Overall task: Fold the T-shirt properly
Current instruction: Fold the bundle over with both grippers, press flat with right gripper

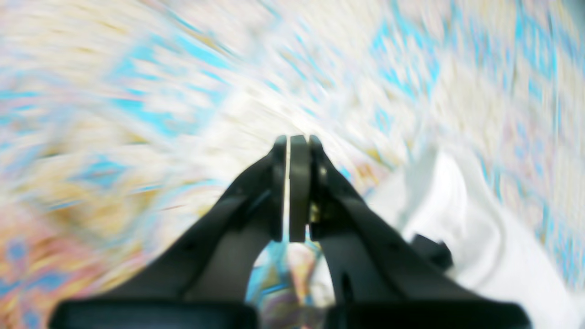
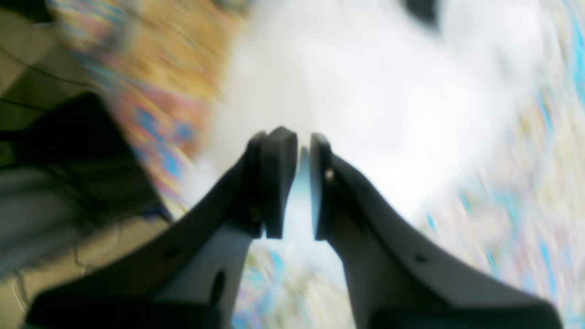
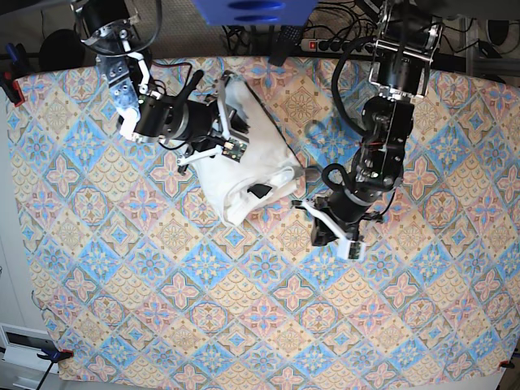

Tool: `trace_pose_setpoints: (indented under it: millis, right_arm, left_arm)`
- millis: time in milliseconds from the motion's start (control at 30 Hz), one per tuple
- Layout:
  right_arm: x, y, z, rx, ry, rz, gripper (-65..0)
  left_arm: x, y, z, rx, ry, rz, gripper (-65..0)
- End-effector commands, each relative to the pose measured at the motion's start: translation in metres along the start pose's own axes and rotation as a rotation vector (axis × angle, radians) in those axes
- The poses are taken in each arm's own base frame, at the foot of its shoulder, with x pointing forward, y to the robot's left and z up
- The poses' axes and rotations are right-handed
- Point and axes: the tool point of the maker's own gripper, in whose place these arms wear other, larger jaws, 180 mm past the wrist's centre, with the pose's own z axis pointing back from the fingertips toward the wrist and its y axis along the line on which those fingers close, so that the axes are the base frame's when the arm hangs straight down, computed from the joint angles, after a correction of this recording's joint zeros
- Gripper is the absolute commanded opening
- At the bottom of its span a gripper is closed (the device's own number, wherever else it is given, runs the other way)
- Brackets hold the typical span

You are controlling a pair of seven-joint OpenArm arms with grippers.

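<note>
The T-shirt (image 3: 244, 175) lies bunched, far-left of centre on the patterned cloth (image 3: 268, 325). The left gripper (image 3: 313, 213), just right of the heap, has jaws closed on nothing. The right gripper (image 3: 225, 130) is over the shirt's far part, jaws slightly apart, with no fabric visible between them. Spread the heap flat before folding; pinch an edge, not a bunch. Both wrist views are blurred; sleeves and hem are indistinguishable.

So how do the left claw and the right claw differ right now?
The left claw is shut with its pads together; the right claw shows a narrow gap between its pads. The left claw hangs over the patterned cloth beside the T-shirt; the right claw is over the T-shirt. Both look empty.
</note>
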Motion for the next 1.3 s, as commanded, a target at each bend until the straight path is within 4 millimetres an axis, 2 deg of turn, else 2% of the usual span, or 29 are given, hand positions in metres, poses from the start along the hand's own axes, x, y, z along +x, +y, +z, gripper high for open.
trace_pose_setpoints:
  millis: [0,133,267,433,533,633,733,833,1067,1267]
  right_arm:
    - [0.022,0.0,0.0,0.004,-0.064,0.01,-56.1]
    - [0.055,0.001,-0.023,0.046,-0.118,-0.002,-56.1]
    - [0.064,-0.009,-0.048,0.083,-0.092,-0.003,-56.1]
    - [0.087,-0.009,-0.078,0.151,-0.123,-0.021,-56.2]
    - [0.077,-0.004,-0.096,0.192,-0.103,-0.072,-58.4]
    - [0.058,0.0,-0.111,0.224,-0.083,-0.138,-59.2]
    - [0.056,-0.016,-0.119,0.209,-0.083,-0.152,-59.4]
    - [0.039,-0.025,-0.125,0.18,-0.049,-0.157,-59.4]
    - [0.007,-0.084,-0.11,0.011,-0.029,-0.267,-59.4]
    - [-0.019,-0.123,-0.09,-0.092,-0.011,-0.328,-59.4]
  left_arm:
    - [0.008,0.006,0.009,0.009,-0.034,-0.002,-65.0]
    - [-0.007,0.041,0.043,0.1,-0.047,0.042,-65.0]
    - [-0.018,0.071,0.082,0.196,-0.065,0.077,-65.0]
    - [-0.033,0.076,0.109,0.231,-0.05,0.076,-65.0]
    - [-0.036,0.083,0.127,0.262,-0.055,0.08,-65.0]
    - [-0.036,0.084,0.137,0.275,-0.06,0.075,-65.0]
    - [-0.038,0.082,0.142,0.274,-0.056,0.071,-65.0]
    - [-0.041,0.092,0.149,0.305,-0.053,0.076,-65.0]
    - [-0.045,0.094,0.153,0.311,-0.044,0.079,-65.0]
    - [-0.052,0.093,0.155,0.31,-0.028,0.08,-65.0]
